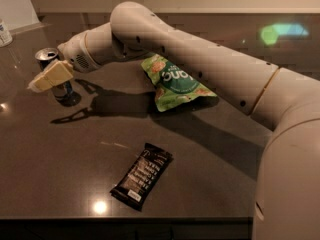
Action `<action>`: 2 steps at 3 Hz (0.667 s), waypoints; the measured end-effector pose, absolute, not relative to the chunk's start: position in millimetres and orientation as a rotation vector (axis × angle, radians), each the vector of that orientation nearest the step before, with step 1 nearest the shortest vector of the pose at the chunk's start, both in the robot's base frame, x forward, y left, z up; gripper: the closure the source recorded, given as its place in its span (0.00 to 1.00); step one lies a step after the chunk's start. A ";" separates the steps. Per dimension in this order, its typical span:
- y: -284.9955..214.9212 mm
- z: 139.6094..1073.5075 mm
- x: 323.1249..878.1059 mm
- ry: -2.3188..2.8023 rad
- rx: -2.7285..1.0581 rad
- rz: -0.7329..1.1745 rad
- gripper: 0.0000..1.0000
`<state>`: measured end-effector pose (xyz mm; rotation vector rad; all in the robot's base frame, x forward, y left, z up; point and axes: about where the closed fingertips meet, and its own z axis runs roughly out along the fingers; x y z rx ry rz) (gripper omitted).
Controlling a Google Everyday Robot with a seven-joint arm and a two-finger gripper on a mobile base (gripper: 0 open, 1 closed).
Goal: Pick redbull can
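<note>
In the camera view, you see the redbull can (pixel 46 55) standing upright near the far left corner of the desk (pixel 215 159). Its silver top and pull-tab opening show above the gripper (pixel 48 77), and its blue lower wall shows below it. The gripper sits directly in front of the can's middle, at body height. That looks like a side approach, which suits a slim, tall cylinder better than one from above. The gripper is not yet closed on the can, only set around it.

The arm (pixel 200 64) stretches in from the right edge and passes over the green snack bag (pixel 175 81), which lies mid-desk, soft and crinkled, apart from the can. A dark, flat, glossy-wrapped chocolate bar (pixel 142 176) lies toward the near edge, well clear of the reach. A white container (pixel 4 32) stands at the far left edge, beyond the can.

The desk is dark, smooth and reflective. I judge that the thin metal can could slide or tip on it if pushed off-centre.
</note>
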<state>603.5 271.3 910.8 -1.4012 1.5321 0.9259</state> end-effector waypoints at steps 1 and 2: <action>276.7 912.3 605.3 1.528 -1.396 0.946 0.41; 273.3 920.7 604.7 1.515 -1.392 0.973 0.64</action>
